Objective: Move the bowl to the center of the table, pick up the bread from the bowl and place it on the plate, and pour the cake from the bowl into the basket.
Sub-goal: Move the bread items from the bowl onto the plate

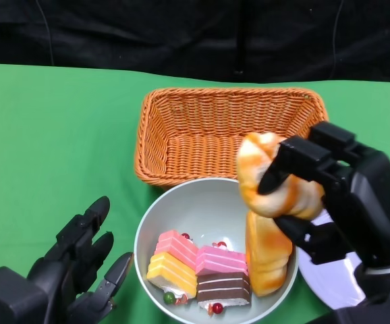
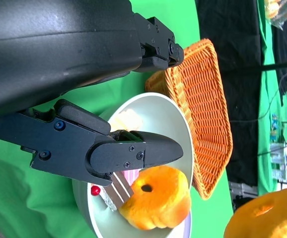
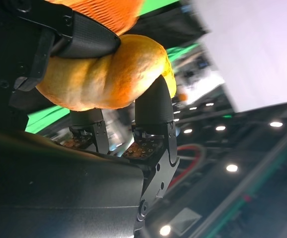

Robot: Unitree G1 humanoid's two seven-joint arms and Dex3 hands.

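Right hand clamped around a twisted bread roll, raised just over the right rim of the grey bowl; lower end of that roll lost behind the black fingers. Second bread loaf standing upright inside the bowl against its right wall, directly below. Four layered cake slices beside it: yellow, pink, pink, brown (small red and green berries scattered among them, too tiny to identify). White plate mostly hidden under the right hand, only a sliver showing. Orange wicker basket just behind the bowl, touching or nearly so. Left hand spread, holding nothing, hovering over the green table just left of the bowl. Right wrist view blurred beyond the gripped roll.
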